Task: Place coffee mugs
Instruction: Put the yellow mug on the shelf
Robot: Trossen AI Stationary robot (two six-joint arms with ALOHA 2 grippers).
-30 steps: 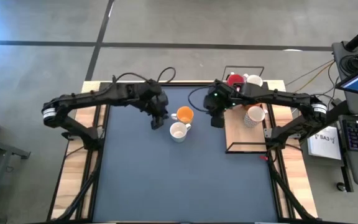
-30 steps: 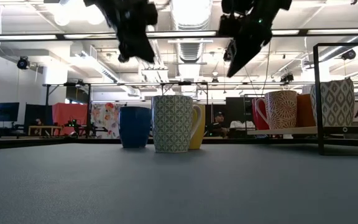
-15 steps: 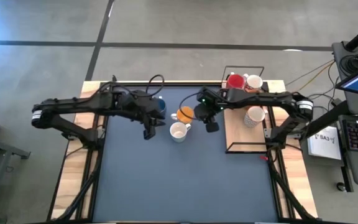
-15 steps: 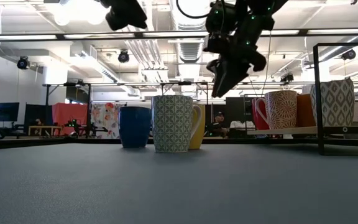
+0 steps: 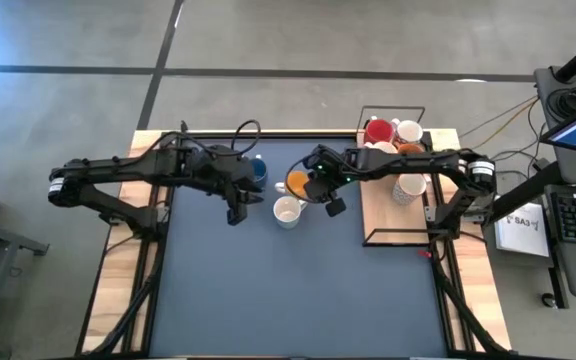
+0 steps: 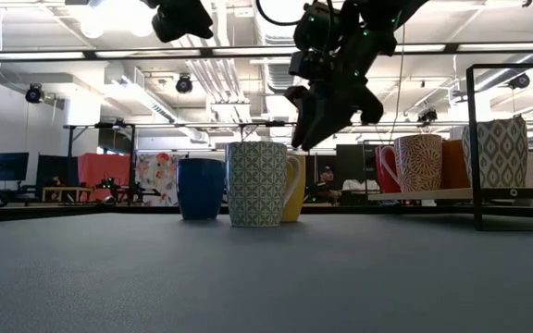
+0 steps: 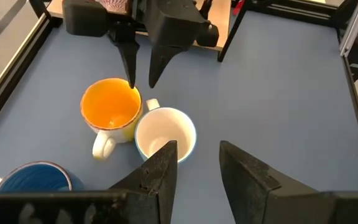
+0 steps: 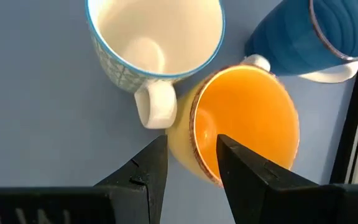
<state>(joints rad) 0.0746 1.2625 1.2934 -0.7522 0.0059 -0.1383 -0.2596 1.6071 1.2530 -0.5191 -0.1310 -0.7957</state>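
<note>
Three coffee mugs stand upright on the blue table top: a blue one (image 5: 258, 170), an orange one (image 5: 297, 184) and a white patterned one (image 5: 287, 211). My right gripper (image 8: 191, 158) hangs open, slanting down just over the orange mug (image 8: 244, 124), one finger above its hollow and one outside its wall; no touch shows. It is also seen from the side in the low view (image 6: 303, 129). My left gripper (image 7: 197, 162) is open and empty, raised left of the mugs (image 5: 236, 210). More mugs stand in the rack (image 5: 408, 187).
A black wire-frame rack with a wooden floor (image 5: 388, 215) stands at the table's right edge, holding a red mug (image 5: 378, 130), a white one (image 5: 409, 130), an orange one (image 5: 409, 150) and a patterned one. Bare blue table top (image 5: 298, 290) stretches toward the near edge.
My right gripper has come from the rack toward the table's left and down, rolling about its own line, and now hangs over the orange mug. My left gripper has drawn back up and to the left, away from the mugs, uncovering the blue mug. The mugs have stayed put.
</note>
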